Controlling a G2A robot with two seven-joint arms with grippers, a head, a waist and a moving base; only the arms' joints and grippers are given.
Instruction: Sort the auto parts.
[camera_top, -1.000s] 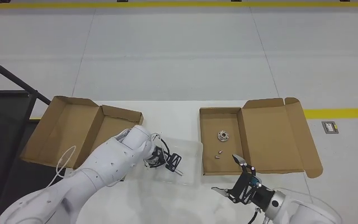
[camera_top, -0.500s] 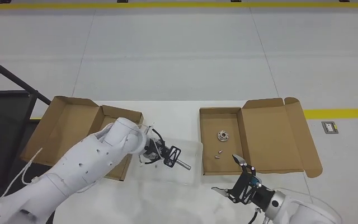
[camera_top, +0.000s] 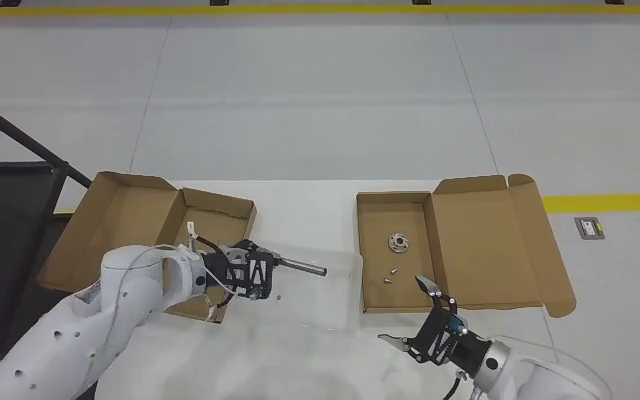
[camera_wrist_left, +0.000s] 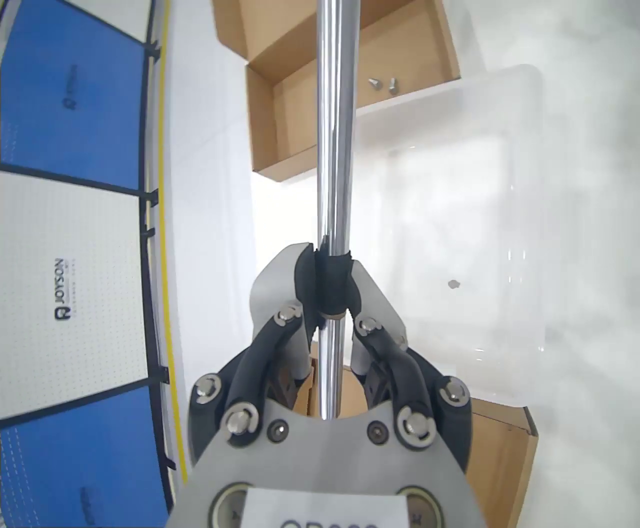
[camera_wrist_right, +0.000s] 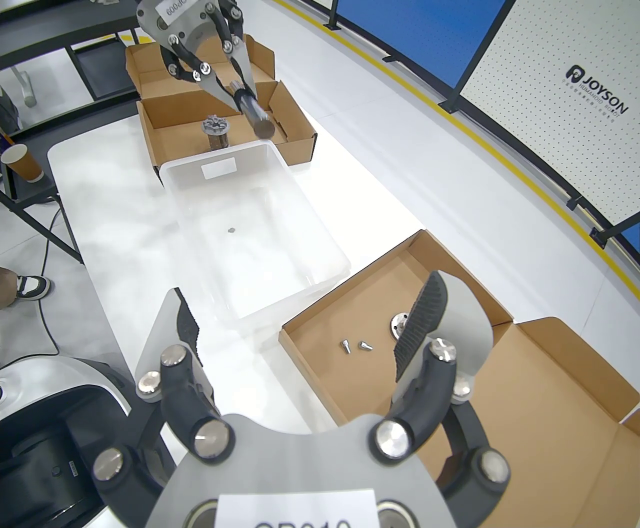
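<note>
Left gripper (camera_top: 266, 267), clamped on the steel rod (camera_top: 305, 267), now carries it out of the clear bin (camera_top: 355, 292) toward the nine-o'clock cardboard box (camera_top: 218, 218); drop-off looks next. Right gripper (camera_top: 401, 310) idles, claws apart.

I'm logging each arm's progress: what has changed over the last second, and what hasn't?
The left gripper, shut on the metal rod, drew back from over the clear bin toward the left cardboard box, swinging the rod level. The open right gripper, the flange and two screws in the right cardboard box kept their places.
</note>
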